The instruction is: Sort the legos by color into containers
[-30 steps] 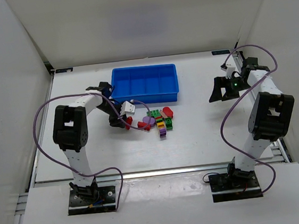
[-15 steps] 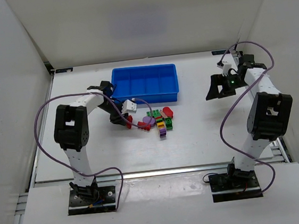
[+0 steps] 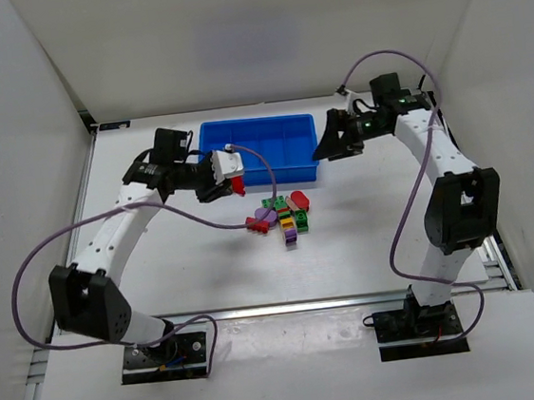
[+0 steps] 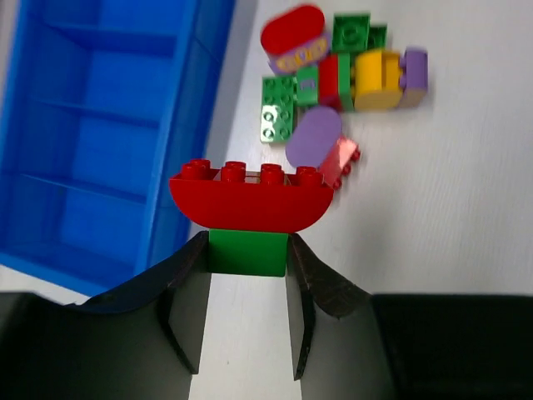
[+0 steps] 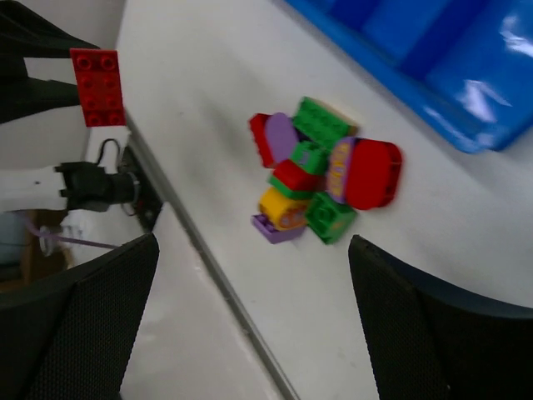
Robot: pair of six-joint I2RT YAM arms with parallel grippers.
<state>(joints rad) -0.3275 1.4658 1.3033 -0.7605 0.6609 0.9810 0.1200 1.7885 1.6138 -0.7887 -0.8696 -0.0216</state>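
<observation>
My left gripper [image 4: 247,258] is shut on a green lego [image 4: 247,252] with a red curved lego [image 4: 251,196] stuck on top. It hangs by the front left corner of the blue tray of containers [image 4: 100,125]. From above, this gripper [image 3: 230,180] and its red lego [image 3: 237,184] sit at the tray's [image 3: 274,174] front wall. The other legos lie in a pile [image 3: 285,215] in front of the tray: red, green, purple and yellow ones [image 4: 376,79]. My right gripper [image 3: 332,141] is open by the tray's right end and looks down on the pile [image 5: 321,171].
White walls close in the table on three sides. A metal rail [image 5: 208,258] runs along the table's front edge. A purple cable [image 3: 202,216] loops from the left wrist out over the pile and back along the left arm to its base.
The left gripper closed on the red-and-green lego at the pile, then rose and moved back to the tray's left front corner. The right arm swung left from the table's right side to the tray's right end.
</observation>
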